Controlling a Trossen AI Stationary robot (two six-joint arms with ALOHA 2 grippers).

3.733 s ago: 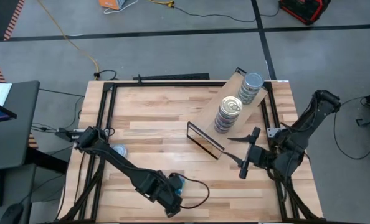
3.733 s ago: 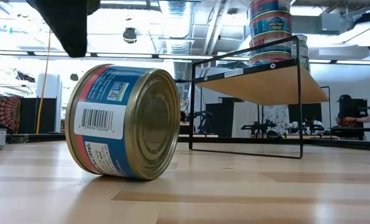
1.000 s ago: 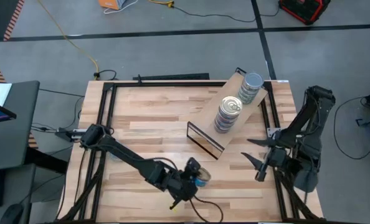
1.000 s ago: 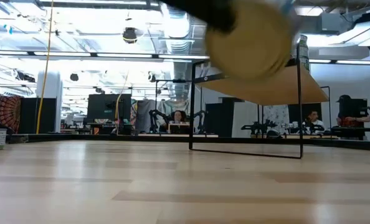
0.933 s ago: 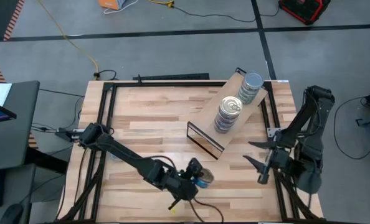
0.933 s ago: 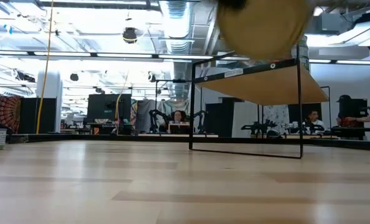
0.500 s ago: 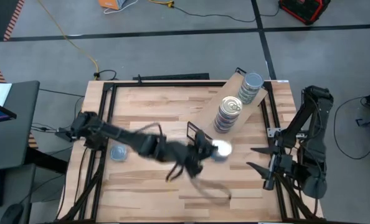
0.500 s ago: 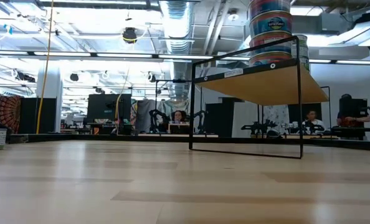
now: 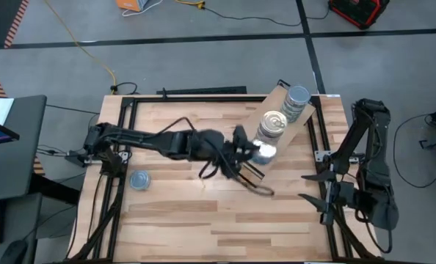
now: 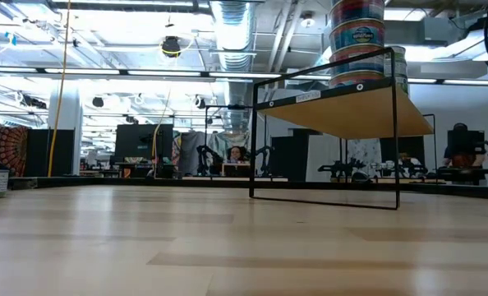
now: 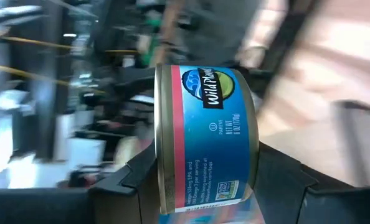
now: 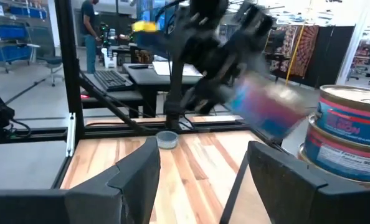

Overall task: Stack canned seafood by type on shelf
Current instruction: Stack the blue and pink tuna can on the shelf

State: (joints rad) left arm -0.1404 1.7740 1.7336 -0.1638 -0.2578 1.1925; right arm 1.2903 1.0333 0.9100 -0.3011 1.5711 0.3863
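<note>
Reaching across the middle of the table, the left gripper pinches a blue-and-red labelled tin between its two dark fingers; in the left wrist view the same tin sits wedged sideways between them. In the high view the held tin hangs just in front of and touching or nearly touching the nearer stack of tins, at the left edge of the shelf. That shelf stands at the far right of the table, and a second stack with a silver top tin rests farther back on it. From table height the shelf shows as a wooden board on a thin black frame, with the stacked tins on top. One more tin lies alone on the left side of the table, near the left arm's base.

The right gripper hangs over the right side of the table, fingers spread and empty; its wrist view looks past them toward the left arm and the blurred tin it carries.
</note>
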